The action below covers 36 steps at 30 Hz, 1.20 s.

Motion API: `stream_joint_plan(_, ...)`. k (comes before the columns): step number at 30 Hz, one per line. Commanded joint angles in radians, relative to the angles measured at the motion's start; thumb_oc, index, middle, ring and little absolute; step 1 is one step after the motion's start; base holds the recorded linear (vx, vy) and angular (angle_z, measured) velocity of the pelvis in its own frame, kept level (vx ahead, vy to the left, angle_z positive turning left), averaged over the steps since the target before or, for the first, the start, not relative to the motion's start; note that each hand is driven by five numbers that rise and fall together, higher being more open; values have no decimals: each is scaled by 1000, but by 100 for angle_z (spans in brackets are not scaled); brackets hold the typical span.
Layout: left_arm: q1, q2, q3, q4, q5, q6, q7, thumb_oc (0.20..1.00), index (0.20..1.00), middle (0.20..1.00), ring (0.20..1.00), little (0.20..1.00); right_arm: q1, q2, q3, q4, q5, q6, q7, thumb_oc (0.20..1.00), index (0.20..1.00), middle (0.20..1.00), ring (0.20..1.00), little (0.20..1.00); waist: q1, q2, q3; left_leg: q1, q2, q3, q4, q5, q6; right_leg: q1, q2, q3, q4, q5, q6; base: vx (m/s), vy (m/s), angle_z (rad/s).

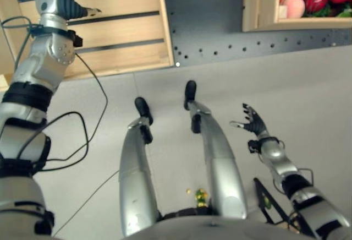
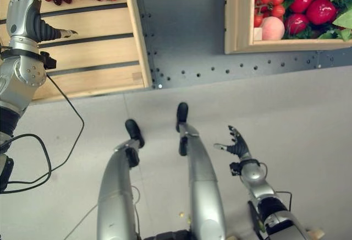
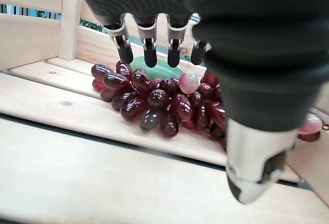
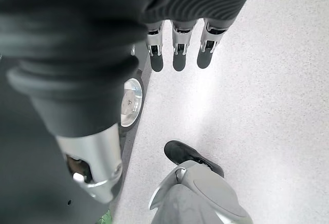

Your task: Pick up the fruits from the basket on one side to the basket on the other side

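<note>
A bunch of dark red grapes (image 3: 159, 100) lies on the slats of the left wooden crate (image 1: 110, 36), with a green fruit (image 3: 154, 66) behind it. My left hand (image 2: 25, 9) hovers just above the bunch, fingers (image 3: 149, 44) straight and thumb apart, holding nothing. The right wooden crate (image 2: 239, 14) holds several red fruits (image 2: 322, 9) and a peach (image 2: 272, 29). Low at the right, far from both crates, my right hand (image 1: 254, 123) hangs open and empty over the floor.
A dark grey perforated panel (image 1: 209, 25) runs between and below the two crates. A few pink grapes are part of the bunch. Pale floor (image 1: 308, 86) spreads in front of the crates.
</note>
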<state>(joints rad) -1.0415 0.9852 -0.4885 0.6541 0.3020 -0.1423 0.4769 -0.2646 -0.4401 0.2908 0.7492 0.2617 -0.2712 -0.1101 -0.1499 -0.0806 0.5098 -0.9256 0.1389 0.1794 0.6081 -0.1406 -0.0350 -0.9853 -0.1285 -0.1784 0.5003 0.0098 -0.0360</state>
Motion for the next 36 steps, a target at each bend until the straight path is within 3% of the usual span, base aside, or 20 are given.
stream_joint_plan(1,62,42,85,-79,35,-21,60,1000,1000,1000,1000,1000,67,-23,19,-15,35,-29,7,1000,1000,1000,1000,1000,13,10,-96,46,-18,-12,-17,-65,20,63,-26,-14,20,-127,131,0,0,0)
stream_joint_plan(11,20,31,76,-81,57,-14,93,1000,1000,1000,1000,1000,52,-20,30,7,34,-27,6,1000,1000,1000,1000,1000,15,1,-89,61,-21,-16,-45,-51,21,76,-34,-22,13,-119,136,0,0,0)
stream_joint_plan(24,-210,-23,-118,82,74,16,69,1000,1000,1000,1000,1000,33,-12,52,37,56,-27,11,1000,1000,1000,1000,1000,-20,1,-125,66,-15,-5,-70,-45,13,74,-25,-12,-16,-110,139,23,1,0)
stream_joint_plan(36,-316,-89,-187,198,35,32,34,1000,1000,1000,1000,1000,36,3,64,35,74,-26,13,1000,1000,1000,1000,1000,-42,5,-148,65,-8,-3,-71,-47,12,64,-14,-4,-10,-114,140,14,-5,-2)
